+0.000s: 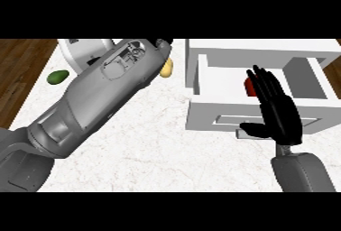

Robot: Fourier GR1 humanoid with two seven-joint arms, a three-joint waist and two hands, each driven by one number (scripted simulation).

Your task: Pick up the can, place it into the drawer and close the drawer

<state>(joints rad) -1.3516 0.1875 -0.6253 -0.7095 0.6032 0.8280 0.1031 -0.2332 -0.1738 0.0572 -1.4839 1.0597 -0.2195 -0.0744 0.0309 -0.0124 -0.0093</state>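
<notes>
White marble-patterned counter top point(153, 144) fills most of the head view, with dark wood floor point(20, 63) showing at the upper left.

Right hand point(279, 115), black, sits over the front of the drawer: fingers straight and held together pointing away from the robot, thumb sticking out to the left. It pinches nothing. Fingertips point(261, 74) reach over the drawer's inner space, palm lies over the front panel. Grey right forearm point(303, 173) comes in from the lower edge right below it.

Just under and left of those fingertips, a small red can point(248, 86) sits inside the open white drawer point(310, 76), mostly hidden by the fingers; only a red sliver shows, so cannot tell if it is upright or lying down. Drawer is pulled out toward the robot, its white front panel point(213, 118) has a recessed slot handle point(233, 120), partly covered by the palm. White cabinet block point(266, 47) holds the drawer at the upper right.

Left forearm point(100, 99), large and grey, runs diagonally from lower left up to top centre. Left hand is at its far end by the view's top edge, hardly visible; cannot tell its state.

Beside that arm's far end: a yellowish rounded object point(167, 68) peeks out on the right, a white appliance-like object point(83, 52) sits behind on the left. Green oval avocado-like fruit point(58, 76) lies on the counter near the left edge, well apart from the drawer.
</notes>
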